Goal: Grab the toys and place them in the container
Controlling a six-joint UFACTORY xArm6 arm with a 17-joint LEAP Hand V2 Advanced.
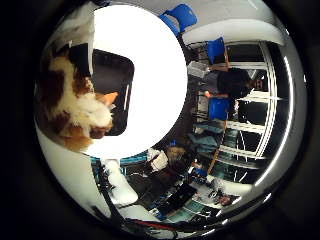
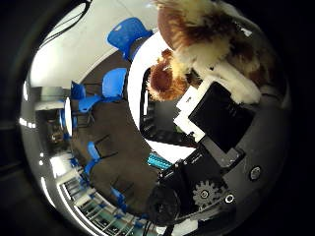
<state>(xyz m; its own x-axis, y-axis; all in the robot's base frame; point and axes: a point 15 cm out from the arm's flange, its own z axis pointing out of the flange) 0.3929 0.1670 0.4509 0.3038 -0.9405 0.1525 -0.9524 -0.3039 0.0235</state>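
The white-and-black hand (image 2: pixel 211 123) grips a brown-and-cream plush toy (image 2: pixel 206 34) above a black container (image 1: pixel 112 90) on the round white surface (image 1: pixel 155 75).

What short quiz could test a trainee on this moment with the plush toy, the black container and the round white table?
1. True or false: the plush toy lies flat on the white table, far from the hand.
2. The black container stands on: A) a blue chair B) the white table C) the floor.
3. What colours is the toy's fur?

Key: 1 false, it is close against the palm. 2 B. 3 brown and cream white.
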